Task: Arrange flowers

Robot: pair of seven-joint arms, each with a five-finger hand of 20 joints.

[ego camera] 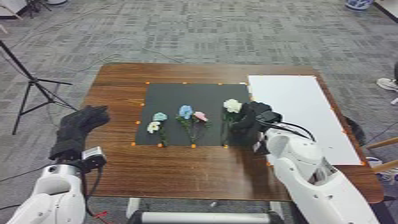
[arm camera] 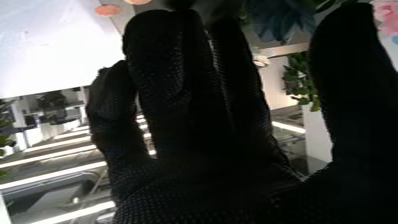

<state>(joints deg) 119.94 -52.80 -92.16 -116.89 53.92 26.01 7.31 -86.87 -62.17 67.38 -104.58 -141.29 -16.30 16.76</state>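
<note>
Flowers (ego camera: 186, 111) lie in three groups on the dark mat (ego camera: 169, 95) in the head view: a teal bloom (ego camera: 160, 116) at nine o'clock with a small white bloom (ego camera: 154, 127) at eight, a blue and a pink bloom (ego camera: 201, 116) near the centre, and a large white bloom (ego camera: 232, 105) at two. The right hand (ego camera: 251, 117) rests just beside that last one, on the mat's three o'clock side; the left hand (ego camera: 82, 122) waits at the table's (ego camera: 178, 175) nine o'clock edge, fingers mostly curled. Three groups look laid out; settling a dark blue bloom by the white one probably remains, and whether more follow cannot be told. In the right wrist view, the fingers stand straight, thumb apart, with no firm grip visible; dark blue petals (arm camera: 280, 20) show near the tips.
</note>
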